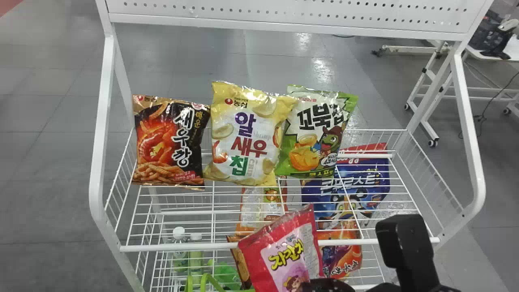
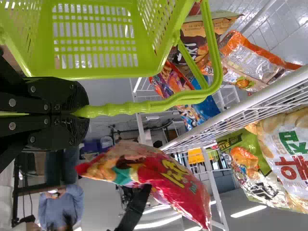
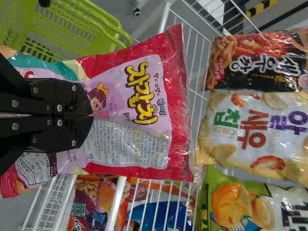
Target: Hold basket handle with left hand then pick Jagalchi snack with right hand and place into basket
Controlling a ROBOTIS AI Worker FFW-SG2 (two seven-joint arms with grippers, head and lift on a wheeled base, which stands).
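Gripping is observed at both sides, so we log each in turn. Left wrist view: our left gripper (image 2: 87,111) has its fingers clenched on the ribbed handle (image 2: 144,107) of the green basket (image 2: 96,73). Head view: our right gripper (image 1: 326,285) is at the bottom edge, in front of the wire rack (image 1: 279,246), with the Jagalchi snack (image 1: 284,259). Right wrist view: the two fingers of the right gripper (image 3: 91,115) are closed on the bag's printed face, pinching the film below the lettering. We note the snack outside the basket, near it and on its right side, tilted, its red top end raised.

On the rack's upper shelf we record three bags side by side, left to right: a black-and-orange bag (image 1: 168,142), a yellow-and-white bag (image 1: 243,138) and a green bag (image 1: 316,162). Lower down we find a blue bag (image 1: 365,172) and two bottles, seen through the wires.
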